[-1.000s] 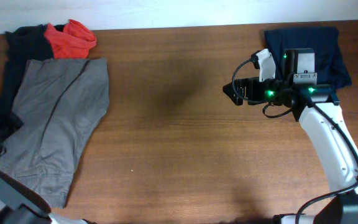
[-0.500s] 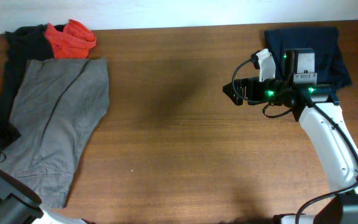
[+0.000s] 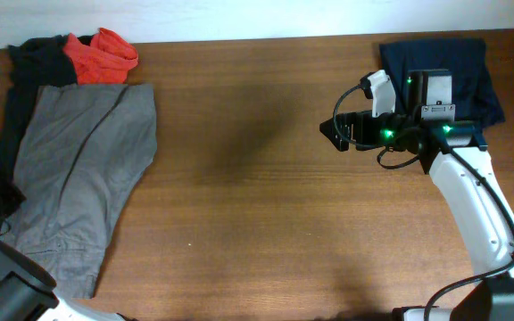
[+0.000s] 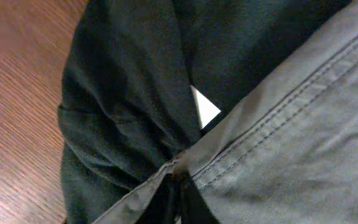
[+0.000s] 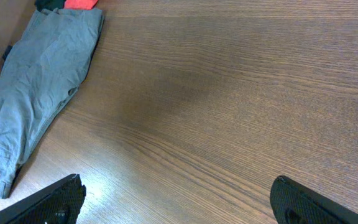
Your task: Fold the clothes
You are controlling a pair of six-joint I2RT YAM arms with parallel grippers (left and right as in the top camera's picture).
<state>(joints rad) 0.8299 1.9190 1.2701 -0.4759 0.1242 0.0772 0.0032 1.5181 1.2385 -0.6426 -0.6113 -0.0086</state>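
Since the earlier overhead view, my left arm [image 3: 7, 290] has slid slightly down along the table's near-left edge, and the lower left hem of the shorts [image 3: 83, 178] has drawn in a little with it; my right arm has stayed where it was. The shorts lie flat along the left side of the table [image 3: 257, 205], their long left edge close to the table's left border. Their top edge touches the red top [image 3: 103, 53] and the black top [image 4: 123, 112] in the far-left corner. The left gripper [image 4: 180, 193] is closed on a stitched edge of the shorts, the cloth bunching at its tips. The right gripper [image 5: 176, 186] hangs over bare wood with its fingers spread wide, holding nothing. A broad stretch of table separates it from the shorts. The navy garment [image 3: 435, 53] sits folded at the far-right edge.
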